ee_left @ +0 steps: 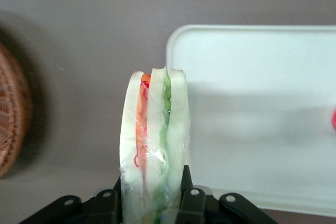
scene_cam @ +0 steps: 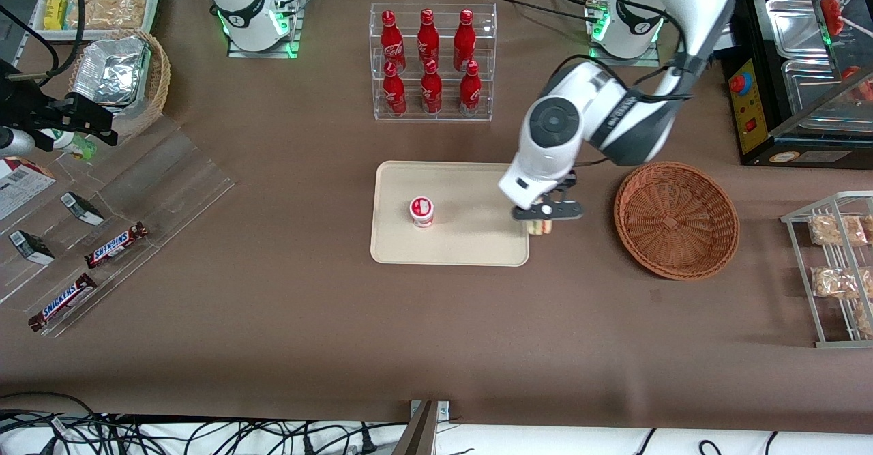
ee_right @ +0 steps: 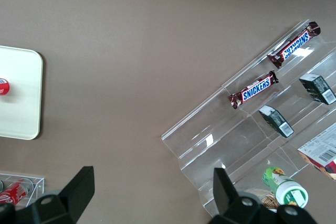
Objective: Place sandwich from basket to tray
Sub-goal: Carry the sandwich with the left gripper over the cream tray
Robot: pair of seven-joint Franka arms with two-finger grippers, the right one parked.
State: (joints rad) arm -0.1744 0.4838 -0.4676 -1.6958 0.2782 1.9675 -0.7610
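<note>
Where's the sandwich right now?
The sandwich is clamped in the left arm's pincer, held in the air at the tray's edge nearest the basket, not yet set down.

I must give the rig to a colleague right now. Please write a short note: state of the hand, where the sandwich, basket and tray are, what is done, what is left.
Hand: shut on the sandwich, held in the air at the tray's edge nearest the basket.
Sandwich: out of the basket, gripped upright in its clear wrap, not yet on the tray.
Basket: empty, on the table beside the tray, toward the working arm's end.
Tray: holds one small red-lidded cup.
Done: pick and lift.
Left: move over the tray's bare part, lower, release.
</note>
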